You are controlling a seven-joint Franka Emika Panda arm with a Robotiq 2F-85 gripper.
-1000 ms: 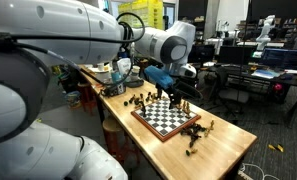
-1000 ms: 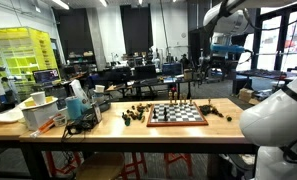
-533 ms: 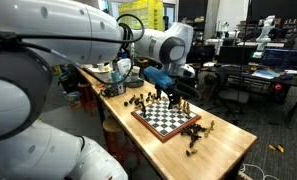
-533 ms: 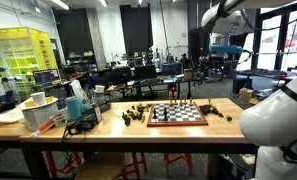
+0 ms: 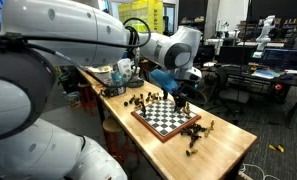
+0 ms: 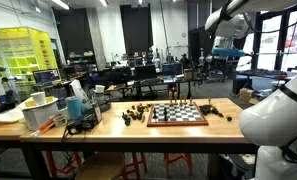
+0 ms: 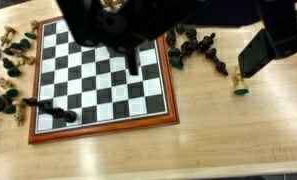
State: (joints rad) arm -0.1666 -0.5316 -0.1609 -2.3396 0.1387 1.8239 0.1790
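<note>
My gripper [image 7: 195, 55] hangs high over the table with its two dark fingers [image 7: 258, 52] spread wide and nothing between them. Below it in the wrist view lies a wood-framed chessboard [image 7: 98, 70]. A dark piece [image 7: 50, 112] stands on the board's near left squares. Between the fingers, just off the board's right edge, is a heap of dark pieces [image 7: 193, 45]. A single light piece with a green base [image 7: 238, 84] lies under the right finger. Both exterior views show the chessboard [image 5: 168, 117] [image 6: 177, 114] on the wooden table.
More light and dark pieces [image 7: 8, 60] are scattered left of the board. In an exterior view, bins, cups and bottles [image 6: 58, 108] crowd the table's far end. Loose pieces [image 5: 196, 136] lie near the table corner. Office desks and chairs stand behind.
The arm's wrist has shifted slightly across the board area in both exterior views. The jaws stay spread and the pieces have not moved.
</note>
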